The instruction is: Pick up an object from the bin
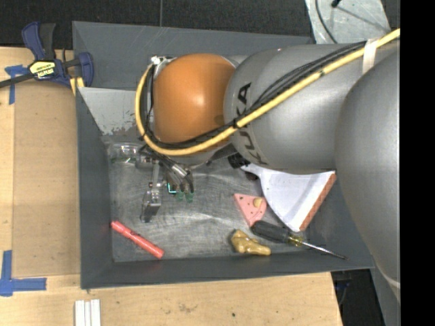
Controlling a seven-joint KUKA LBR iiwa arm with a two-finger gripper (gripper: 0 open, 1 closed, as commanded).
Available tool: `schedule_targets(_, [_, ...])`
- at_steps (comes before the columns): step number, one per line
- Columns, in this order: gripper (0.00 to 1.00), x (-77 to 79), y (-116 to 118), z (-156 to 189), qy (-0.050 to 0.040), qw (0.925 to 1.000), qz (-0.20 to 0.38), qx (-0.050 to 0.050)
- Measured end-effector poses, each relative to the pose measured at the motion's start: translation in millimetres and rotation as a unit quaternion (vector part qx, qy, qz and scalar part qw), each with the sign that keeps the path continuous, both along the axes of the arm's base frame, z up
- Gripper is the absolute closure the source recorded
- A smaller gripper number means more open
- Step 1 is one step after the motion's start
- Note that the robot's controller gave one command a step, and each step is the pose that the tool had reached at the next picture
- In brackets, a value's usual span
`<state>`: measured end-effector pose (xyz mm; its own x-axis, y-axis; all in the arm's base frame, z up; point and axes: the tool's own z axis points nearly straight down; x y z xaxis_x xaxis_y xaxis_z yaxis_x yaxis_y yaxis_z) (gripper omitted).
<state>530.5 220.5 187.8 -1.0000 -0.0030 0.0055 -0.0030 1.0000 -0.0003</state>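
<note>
Your claw (pixel 166 197) hangs over the bare left-middle floor of the grey metal bin (pixel 95 202), under the arm's rounded orange cover (pixel 187 97), its two fingers spread with nothing between them. Nearest to it, a slim red-pink plastic stick (pixel 136 240) lies flat near the bin's front-left corner, apart from the claw, its long axis running from upper left to lower right. Well to the right you see a pink wedge-shaped piece (pixel 249 209), a tan knobbly lump (pixel 249 244) and a black-handled screwdriver (pixel 289 237) with its blade pointing right.
</note>
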Motion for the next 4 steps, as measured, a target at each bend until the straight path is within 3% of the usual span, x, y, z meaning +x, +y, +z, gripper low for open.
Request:
schedule_targets(1, [0.00, 2.2, -1, 4, -0.0039, 1.0000, -0.001, 0.001])
schedule_targets(2, [0.00, -22.5, 9, -64, -0.0057, 0.9999, -0.013, 0.002])
schedule_targets(3, [0.00, -33.6, 10, -86, -0.0017, 0.9998, -0.020, 0.000])
schedule_targets(4, [0.00, -38.5, 23, -56, -0.0037, 0.9902, -0.140, 0.000])
